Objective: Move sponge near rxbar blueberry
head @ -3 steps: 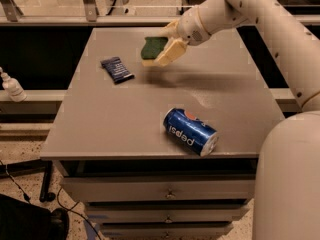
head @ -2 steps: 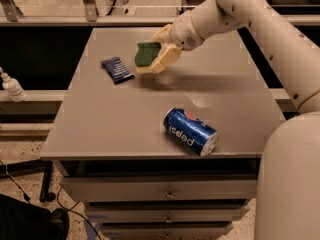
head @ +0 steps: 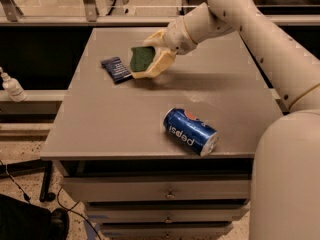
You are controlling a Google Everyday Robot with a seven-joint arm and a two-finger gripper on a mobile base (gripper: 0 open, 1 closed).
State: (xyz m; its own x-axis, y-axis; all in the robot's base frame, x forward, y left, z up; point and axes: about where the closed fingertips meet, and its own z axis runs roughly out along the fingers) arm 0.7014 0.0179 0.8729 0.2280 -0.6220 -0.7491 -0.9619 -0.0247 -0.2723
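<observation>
A robot test lab or workshop, not a home. A plain grey flat-topped cabinet (head: 125, 114) with at least 2 shallow knobbed drawers (head: 125, 189) serves as the workbench. Behind it, at 12 o'clock, runs what seems to be a glass partition in a metal frame (head: 87, 4). At 9 o'clock a small white plastic bottle (head: 11, 86) stands on a ledge above the speckled hard floor (head: 20, 151). The cream two-finger gripper (head: 146, 60) hangs over the cabinet top at 11 o'clock, clasping a green-topped sponge (head: 140, 59).
</observation>
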